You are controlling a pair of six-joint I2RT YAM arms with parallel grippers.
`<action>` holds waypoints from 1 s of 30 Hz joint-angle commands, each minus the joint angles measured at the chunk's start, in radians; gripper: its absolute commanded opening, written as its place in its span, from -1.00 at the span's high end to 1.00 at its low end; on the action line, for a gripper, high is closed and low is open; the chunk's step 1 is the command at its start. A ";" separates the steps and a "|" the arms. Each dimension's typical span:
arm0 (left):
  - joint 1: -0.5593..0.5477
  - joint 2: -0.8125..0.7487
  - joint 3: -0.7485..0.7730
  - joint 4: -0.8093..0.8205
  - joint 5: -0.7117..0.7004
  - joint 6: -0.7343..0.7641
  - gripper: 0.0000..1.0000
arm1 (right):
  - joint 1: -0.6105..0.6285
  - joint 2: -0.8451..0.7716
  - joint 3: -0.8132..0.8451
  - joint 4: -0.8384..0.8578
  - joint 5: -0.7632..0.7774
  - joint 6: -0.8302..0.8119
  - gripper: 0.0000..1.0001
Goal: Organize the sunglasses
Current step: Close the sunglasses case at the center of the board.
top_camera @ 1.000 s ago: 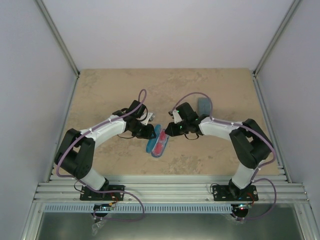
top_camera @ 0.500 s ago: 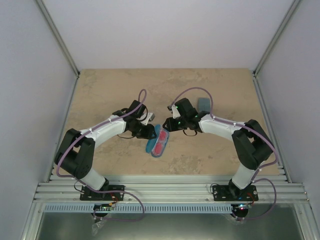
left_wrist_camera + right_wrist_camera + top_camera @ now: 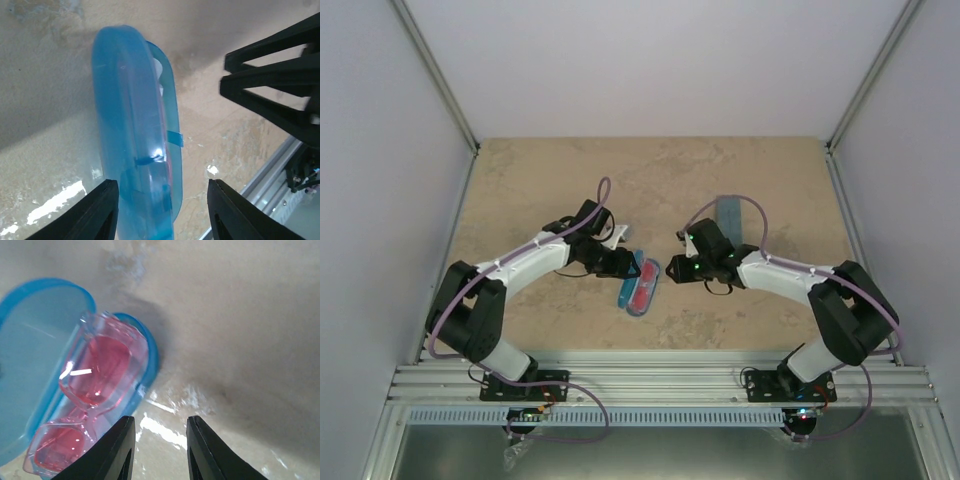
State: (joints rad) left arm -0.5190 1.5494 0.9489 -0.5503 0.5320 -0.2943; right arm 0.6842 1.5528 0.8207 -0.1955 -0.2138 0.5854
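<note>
The red-orange translucent sunglasses (image 3: 87, 405) lie folded inside the open glossy blue oval case (image 3: 642, 287) at mid table. Its lid (image 3: 127, 125) stands up on the case's left side. My left gripper (image 3: 623, 262) is at the case's far left end. Seen from the left wrist, this gripper (image 3: 161, 182) is open, its fingers astride the lid and the case end. My right gripper (image 3: 684, 268) hangs just right of the case. From the right wrist, it (image 3: 161, 419) is open over bare table, with the sunglasses and case (image 3: 40, 340) to its left.
A grey-blue rectangular case (image 3: 728, 211) lies behind the right arm. The tabletop (image 3: 540, 180) is beige stone-patterned, with grey walls on three sides and an aluminium rail (image 3: 660, 380) at the near edge. In the left wrist view the right arm's black frame (image 3: 280, 95) shows at upper right.
My right gripper has drawn back to the right, away from the blue case, and its jaws have widened. My left gripper's jaws have spread wider around the case's end.
</note>
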 commanded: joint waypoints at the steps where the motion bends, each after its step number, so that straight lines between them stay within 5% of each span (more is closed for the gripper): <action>1: -0.005 -0.048 -0.022 0.013 0.076 -0.025 0.00 | 0.007 -0.003 -0.048 0.009 0.007 0.024 0.41; 22: -0.005 -0.039 -0.096 0.116 0.142 -0.093 0.65 | 0.011 0.125 -0.060 0.056 -0.178 -0.015 0.67; 30: -0.008 -0.033 -0.112 0.165 0.178 -0.127 0.66 | 0.016 0.135 -0.047 0.073 -0.187 0.003 0.67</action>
State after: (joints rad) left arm -0.5190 1.5181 0.8539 -0.4313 0.6731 -0.3981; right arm 0.6865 1.6691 0.7689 -0.1429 -0.3775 0.5808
